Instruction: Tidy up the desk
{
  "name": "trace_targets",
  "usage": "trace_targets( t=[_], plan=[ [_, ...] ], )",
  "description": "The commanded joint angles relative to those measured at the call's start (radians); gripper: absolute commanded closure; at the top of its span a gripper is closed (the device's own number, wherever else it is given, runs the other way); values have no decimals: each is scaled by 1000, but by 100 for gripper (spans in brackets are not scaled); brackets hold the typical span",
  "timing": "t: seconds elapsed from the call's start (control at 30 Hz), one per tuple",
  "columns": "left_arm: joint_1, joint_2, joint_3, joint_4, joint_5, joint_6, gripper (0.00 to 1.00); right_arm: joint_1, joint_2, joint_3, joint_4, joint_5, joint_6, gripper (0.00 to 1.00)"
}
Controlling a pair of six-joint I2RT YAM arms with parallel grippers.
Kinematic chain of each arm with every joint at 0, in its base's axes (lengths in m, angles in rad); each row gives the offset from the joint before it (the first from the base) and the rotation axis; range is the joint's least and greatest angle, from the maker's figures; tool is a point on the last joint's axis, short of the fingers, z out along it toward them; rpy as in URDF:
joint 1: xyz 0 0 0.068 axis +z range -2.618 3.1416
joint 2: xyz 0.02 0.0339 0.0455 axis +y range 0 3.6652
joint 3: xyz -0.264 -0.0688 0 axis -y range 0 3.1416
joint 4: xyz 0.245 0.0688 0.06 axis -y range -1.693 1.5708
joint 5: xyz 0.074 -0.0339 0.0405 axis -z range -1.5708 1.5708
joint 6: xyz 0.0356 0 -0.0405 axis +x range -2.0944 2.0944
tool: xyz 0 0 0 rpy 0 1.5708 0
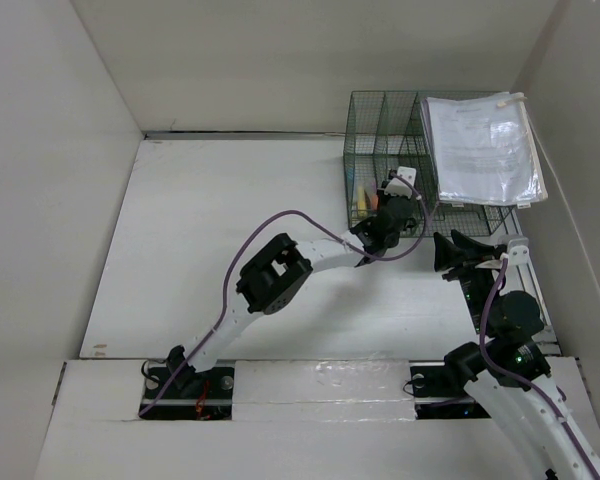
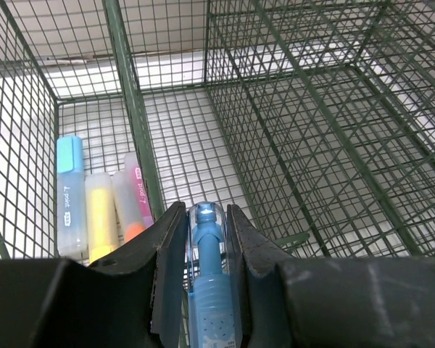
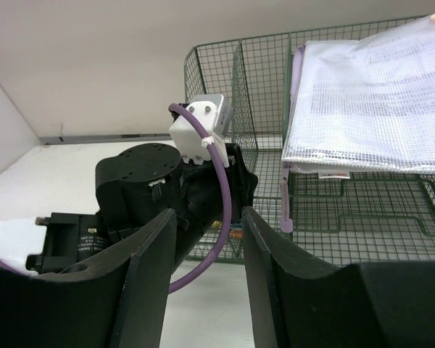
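The white worktop (image 1: 210, 220) fills the space between the white walls, and the bases of both arms are fixed at its near edge. A dark green wire rack (image 1: 380, 130) stands on it in the far right corner. On top of the right part of the rack lies a clear mesh pouch (image 1: 483, 150) with papers inside. The left arm (image 1: 280, 270) stretches across the worktop to the front left part of the rack. Its left jaws are closed narrowly on a blue pen (image 2: 209, 290), which points into the rack, with its clear tip showing between the two fingertips. In the left wrist view, three highlighters lie side by side in the compartment to the left of a green divider: one with a blue cap (image 2: 70, 196), one yellow (image 2: 100, 214) and one with pink and orange (image 2: 133, 199). The right arm (image 1: 510, 320) is near the front of the rack, beside the left wrist. The right jaws stand moderately apart and hold nothing; between them, the right wrist view shows the left wrist with its purple cable (image 3: 216, 181).
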Motion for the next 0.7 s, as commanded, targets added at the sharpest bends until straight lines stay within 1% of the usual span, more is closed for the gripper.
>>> trace_targets(
  t=[0.0, 0.1, 0.23, 0.3, 0.37, 0.43, 0.5, 0.67],
  plan=[
    [-13, -83, -6, 54, -30, 28, 82, -1, -2, -5, 42, -7, -1, 53],
    [-13, -67, 14, 31, -36, 23, 83, -1, 1, -5, 40, -6, -1, 53],
    [-22, -93, -21, 46, -39, 17, 82, -1, 1, -5, 42, -7, -1, 53],
    [-33, -102, -26, 54, -49, 24, 81, -1, 3, -5, 43, -10, -1, 53],
    [-33, -109, -31, 55, -53, 28, 77, -1, 3, -6, 43, -9, -1, 53],
    [-33, -117, -46, 55, -50, 17, 76, -1, 4, -5, 43, -9, -1, 53],
    [-33, -129, -64, 63, -50, 5, 72, -1, 1, -5, 43, -9, -1, 53],
    [-33, -172, -112, 80, -44, -14, 71, -1, 1, -6, 43, -12, -1, 53]
  ],
)
